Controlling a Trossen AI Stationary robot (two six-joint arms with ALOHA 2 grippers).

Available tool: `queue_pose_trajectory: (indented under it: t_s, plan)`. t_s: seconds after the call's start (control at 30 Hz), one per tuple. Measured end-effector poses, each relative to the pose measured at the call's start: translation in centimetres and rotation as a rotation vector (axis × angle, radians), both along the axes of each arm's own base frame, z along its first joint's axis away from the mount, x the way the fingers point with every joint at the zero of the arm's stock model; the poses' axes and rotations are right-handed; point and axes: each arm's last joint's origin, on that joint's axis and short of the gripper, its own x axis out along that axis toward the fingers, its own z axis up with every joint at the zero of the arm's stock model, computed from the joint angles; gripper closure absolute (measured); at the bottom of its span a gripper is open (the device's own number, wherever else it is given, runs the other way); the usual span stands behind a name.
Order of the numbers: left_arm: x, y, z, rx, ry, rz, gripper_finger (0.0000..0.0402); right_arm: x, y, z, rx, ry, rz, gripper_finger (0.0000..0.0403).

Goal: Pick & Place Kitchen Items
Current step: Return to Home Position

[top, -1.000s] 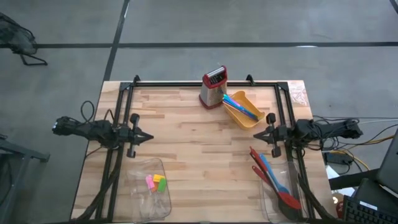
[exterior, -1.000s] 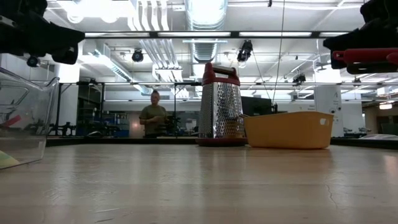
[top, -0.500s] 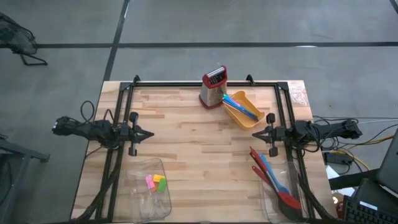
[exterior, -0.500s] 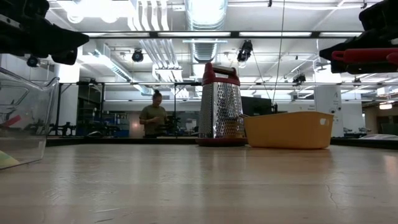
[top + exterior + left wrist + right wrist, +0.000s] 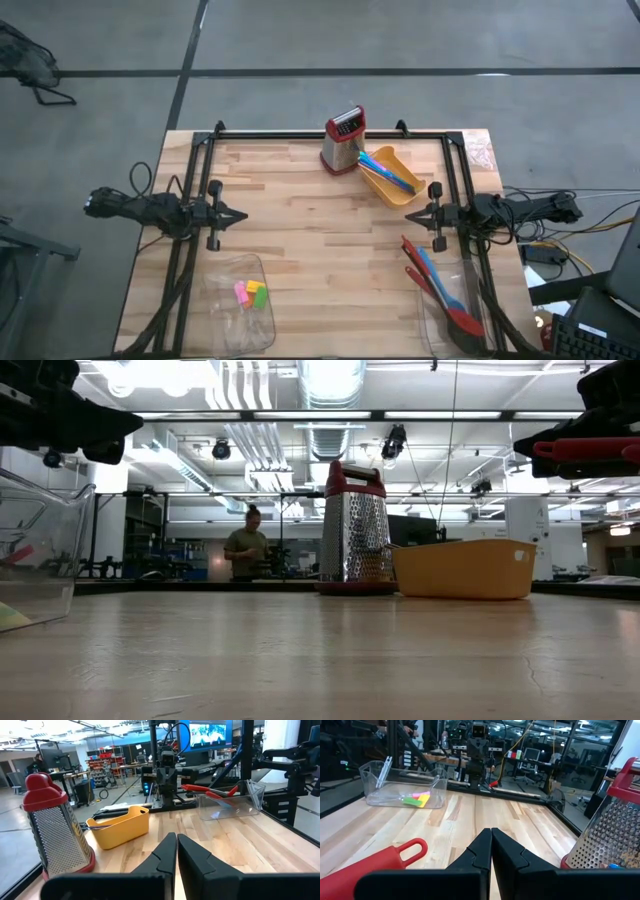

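My left gripper (image 5: pixel 240 216) hangs shut over the table's left side, pointing level toward the middle; my right gripper (image 5: pixel 408 216) hangs shut opposite it on the right. Neither touches anything. Red and blue spatulas (image 5: pixel 440 290) lean out of a clear tray (image 5: pixel 455 318) at the near right; one red handle (image 5: pixel 385 857) shows beside my right fingers. Blue utensils (image 5: pixel 388 170) lie in a yellow bin (image 5: pixel 398 190) at the far middle. Small pink, yellow and green pieces (image 5: pixel 250 292) lie in a clear tray (image 5: pixel 240 310) at the near left.
A steel box grater with a red top (image 5: pixel 343 140) stands upright at the far edge beside the yellow bin. A black frame (image 5: pixel 300 134) runs around the table. Bare wood (image 5: pixel 320 240) lies between the two grippers. A person (image 5: pixel 244 545) stands in the room beyond.
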Motion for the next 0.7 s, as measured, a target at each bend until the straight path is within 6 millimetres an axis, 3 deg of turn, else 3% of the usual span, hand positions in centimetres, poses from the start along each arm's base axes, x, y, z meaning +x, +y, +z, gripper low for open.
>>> queue_pose_trajectory:
  t_s: [0.7]
  plan:
    - [0.00, 0.00, 0.00, 0.000, 0.000, 0.000, 0.0385, 0.00, 0.00, 0.01, 0.000, 0.000, 0.000, 0.0394]
